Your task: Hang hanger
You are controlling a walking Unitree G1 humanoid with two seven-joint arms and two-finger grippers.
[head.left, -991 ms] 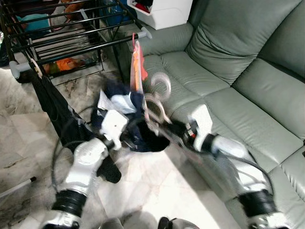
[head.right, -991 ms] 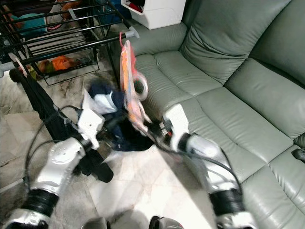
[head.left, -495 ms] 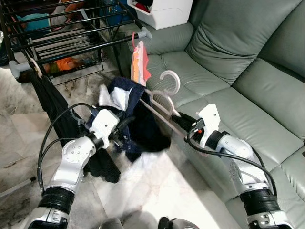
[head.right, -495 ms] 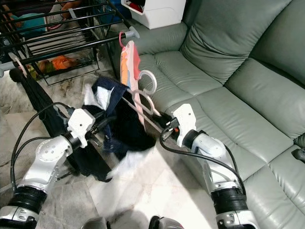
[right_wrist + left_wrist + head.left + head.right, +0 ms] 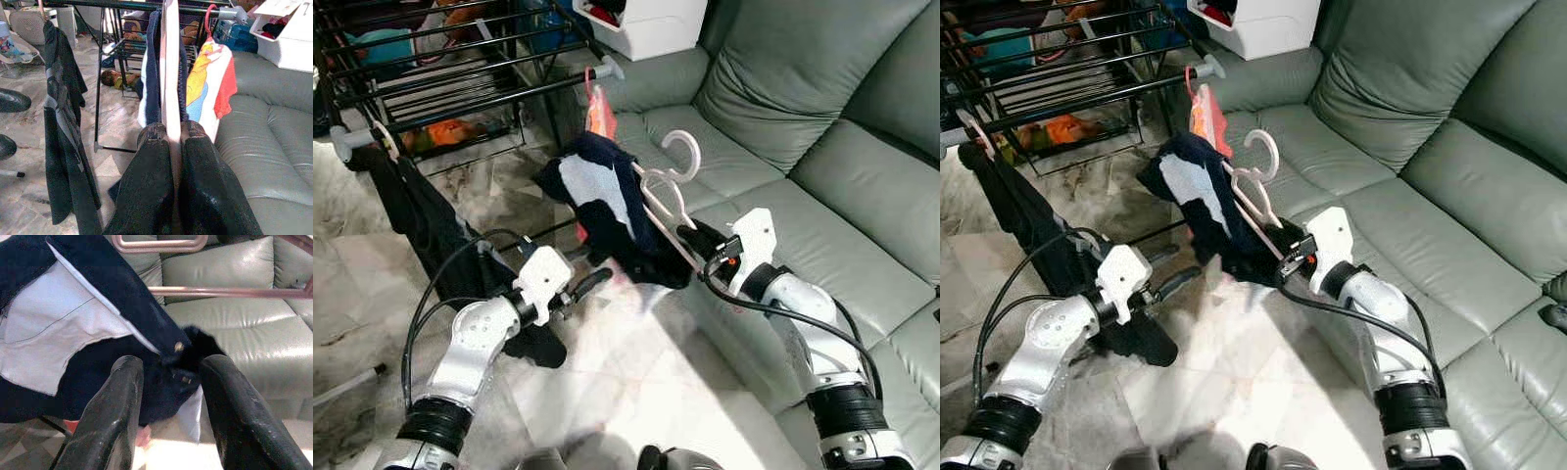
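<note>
Still putting the garment onto the hanger: the right gripper (image 5: 697,238) clamps the pink hanger (image 5: 664,186), draped with a dark garment (image 5: 607,211), just short of the rack's end rail beside the sofa (image 5: 803,117). The left gripper (image 5: 590,283) hangs below, fingers parted and empty. Next, the left gripper likely must grasp the garment and pull it further onto the hanger. A white bin (image 5: 651,24) behind the rack holds red items.

grey sofa (image 5: 822,147), white box (image 5: 641,24) behind
</note>
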